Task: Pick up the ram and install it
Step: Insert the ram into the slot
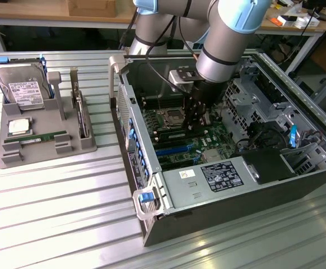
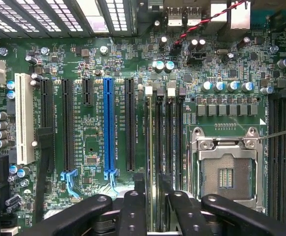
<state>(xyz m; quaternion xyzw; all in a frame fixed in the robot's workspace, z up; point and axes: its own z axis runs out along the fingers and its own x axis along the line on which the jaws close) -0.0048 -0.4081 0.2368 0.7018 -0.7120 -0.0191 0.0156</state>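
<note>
The ram [image 2: 152, 137] stands edge-on in a memory slot of the motherboard [image 2: 94, 73], beside the processor socket [image 2: 226, 172]. It looks like a thin pale strip running the length of the slot. My gripper [image 2: 152, 178] straddles one end of it, with one black finger [image 2: 139, 196] on each side and a narrow gap to the stick, so it is open. In the exterior view my gripper [image 1: 194, 119] reaches straight down into the open computer case [image 1: 152, 190], over the memory slots. There the seated stick still shows in front of it.
A grey tray [image 1: 17, 158] at the exterior view's left holds a hard drive [image 1: 23, 89], a square silver chip [image 1: 18, 126] and another green stick [image 1: 45, 137]. Drive cages and cables crowd the case on the exterior view's right. Neighbouring memory slots and a blue expansion slot [image 2: 108, 128] flank the gripper.
</note>
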